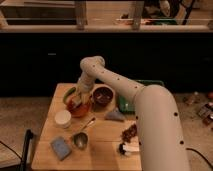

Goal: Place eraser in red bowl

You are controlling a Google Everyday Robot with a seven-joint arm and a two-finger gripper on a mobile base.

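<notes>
A red-orange bowl [80, 107] stands on the left half of the wooden table [102, 149]. My gripper [79, 98] hangs directly over this bowl, at or just inside its rim, on the white arm [125, 87] that reaches in from the right. I cannot make out an eraser at the gripper or in the bowl; the gripper hides the bowl's inside. A darker red bowl [103, 95] stands just to the right of the first one.
A green object [69, 94] lies left of the bowl, and a white round cup [62, 118] in front of it. A blue block [60, 147], a metal spoon [81, 138], a grey cloth [115, 115], a green tray [125, 103] and a brown item [131, 132] are also on the table.
</notes>
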